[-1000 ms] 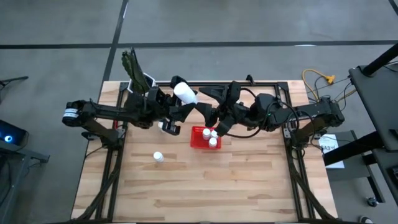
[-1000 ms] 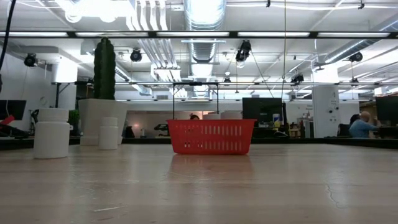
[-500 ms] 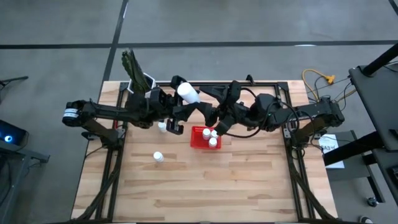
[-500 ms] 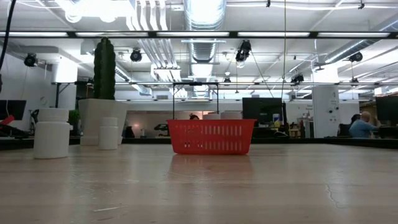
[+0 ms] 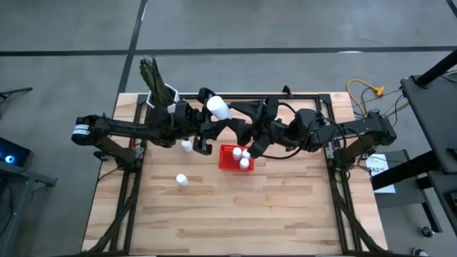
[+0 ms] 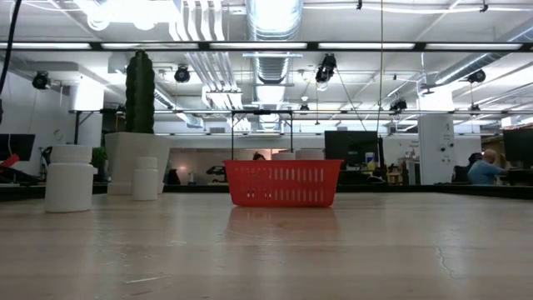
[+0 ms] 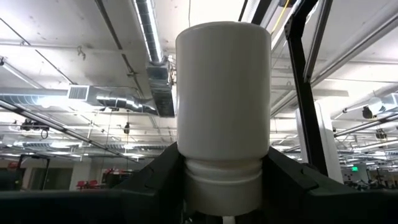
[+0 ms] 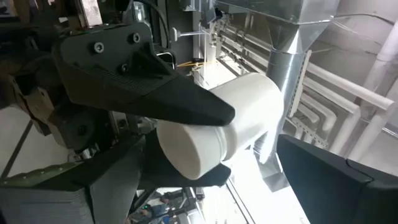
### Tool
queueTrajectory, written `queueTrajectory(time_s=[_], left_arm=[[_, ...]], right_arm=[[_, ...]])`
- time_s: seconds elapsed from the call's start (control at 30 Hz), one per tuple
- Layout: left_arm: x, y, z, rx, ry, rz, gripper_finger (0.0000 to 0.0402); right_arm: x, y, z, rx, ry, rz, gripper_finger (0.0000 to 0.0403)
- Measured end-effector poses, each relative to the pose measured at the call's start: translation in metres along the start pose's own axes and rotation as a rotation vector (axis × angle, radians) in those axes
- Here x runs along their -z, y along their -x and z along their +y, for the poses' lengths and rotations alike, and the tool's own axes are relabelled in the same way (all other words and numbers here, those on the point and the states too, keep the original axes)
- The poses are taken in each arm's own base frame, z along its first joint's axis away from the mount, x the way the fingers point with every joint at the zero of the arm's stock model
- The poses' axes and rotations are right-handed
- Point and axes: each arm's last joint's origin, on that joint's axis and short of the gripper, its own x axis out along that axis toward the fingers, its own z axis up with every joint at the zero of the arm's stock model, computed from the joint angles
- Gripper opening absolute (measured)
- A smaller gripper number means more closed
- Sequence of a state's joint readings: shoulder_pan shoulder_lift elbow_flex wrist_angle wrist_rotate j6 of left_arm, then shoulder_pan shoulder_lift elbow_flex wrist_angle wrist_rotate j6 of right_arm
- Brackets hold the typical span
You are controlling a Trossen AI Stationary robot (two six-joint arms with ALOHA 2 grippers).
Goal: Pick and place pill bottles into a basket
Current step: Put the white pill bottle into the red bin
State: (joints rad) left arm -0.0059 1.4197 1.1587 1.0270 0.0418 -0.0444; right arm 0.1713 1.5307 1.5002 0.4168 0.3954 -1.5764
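Left pincer [image 5: 211, 114], clamped on a pill bottle [image 5: 218, 107], has shifted right toward the basket [image 5: 234, 158] at frame centre; handover likely, right pincer [image 5: 246, 135] grip unclear.

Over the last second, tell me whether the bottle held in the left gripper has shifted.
Yes. In the high view the held bottle in the left gripper has moved rightward, toward the space above the red basket, which stays put.

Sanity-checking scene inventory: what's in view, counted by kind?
Red basket: 1
Pill bottles: 6 (1 in left gripper, 2 standing on table, 3 in basket)
Cactus pot: 1
Total: 8
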Motion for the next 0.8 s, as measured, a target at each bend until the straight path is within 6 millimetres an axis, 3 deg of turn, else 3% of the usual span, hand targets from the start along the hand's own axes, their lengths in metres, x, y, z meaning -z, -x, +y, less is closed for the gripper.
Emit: queueTrajectory(time_s=[0.8], left_arm=[[0.004, 0.0005, 0.0, 0.004, 0.002, 0.047, 0.0148]], right_arm=[[-0.0021, 0.0029, -0.002, -0.014, 0.049, -0.019, 0.0352]])
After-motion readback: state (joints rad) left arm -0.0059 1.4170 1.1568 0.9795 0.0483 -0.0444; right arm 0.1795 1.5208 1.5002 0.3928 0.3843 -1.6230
